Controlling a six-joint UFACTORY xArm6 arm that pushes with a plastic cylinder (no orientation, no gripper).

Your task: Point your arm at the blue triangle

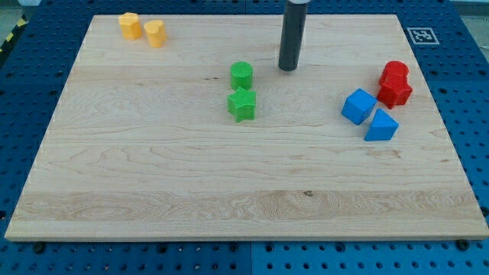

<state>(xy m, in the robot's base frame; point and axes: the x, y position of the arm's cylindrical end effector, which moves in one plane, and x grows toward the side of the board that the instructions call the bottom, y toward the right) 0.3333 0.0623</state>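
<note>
a pale wooden board (153,176) is being shown on a blue pegboard bench (30,76). my tip (287,69) is being rested at upper centre, just right of the green cylinder (241,74) and green star (242,104); no pincer is fitted, only the rod. the blue triangle (381,126) is being kept at right of centre, touching the blue cube (357,106), below the red blocks (395,84). two yellow blocks (142,29) are lying at upper left. a move down and rightward is judged needed, probably approaching clear of the cube.

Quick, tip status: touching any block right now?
My tip: touching nothing, right of the green cylinder, far from the blue triangle.
</note>
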